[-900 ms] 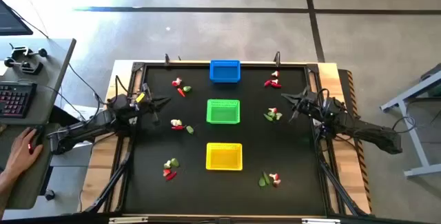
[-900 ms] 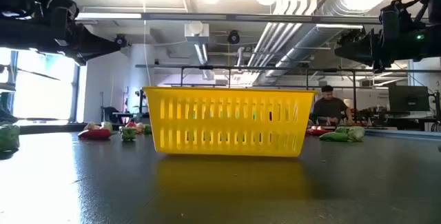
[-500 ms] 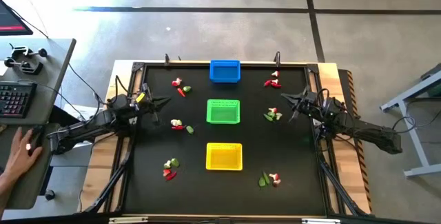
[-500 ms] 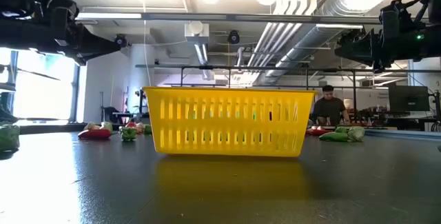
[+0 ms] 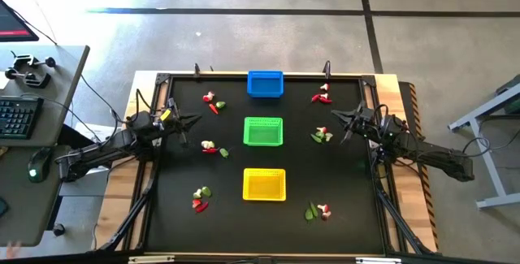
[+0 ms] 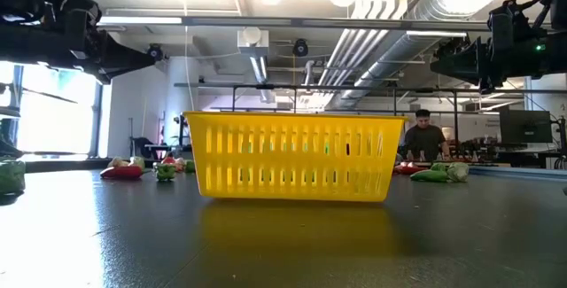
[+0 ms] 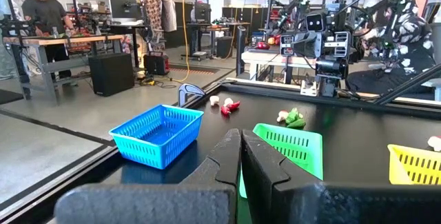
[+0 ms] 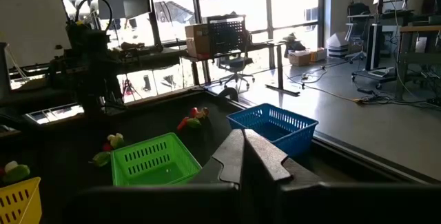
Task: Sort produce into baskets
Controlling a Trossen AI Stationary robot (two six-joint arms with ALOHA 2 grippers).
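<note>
- Left gripper [image 5: 197, 120] hovers at the worktop's [image 5: 349, 207] left edge, jaws closed, empty.
- Right gripper [image 5: 335, 118] mirrors it, closed, empty.
- Between them: blue basket [image 5: 265, 84], green basket [image 5: 263, 132], yellow basket [image 5: 264, 184] in a central column.
- Produce [image 5: 210, 146] lies scattered beside the jaws.

Overhead and table-level cameras both frame the yellow basket [image 5: 264, 184].

Three baskets [image 5: 263, 132] stand in a line from 12 to 6 o'clock down the middle of the tabletop [image 5: 349, 191]. Produce [image 5: 213, 146] lies in clusters at 9 and 3 o'clock of them.
</note>
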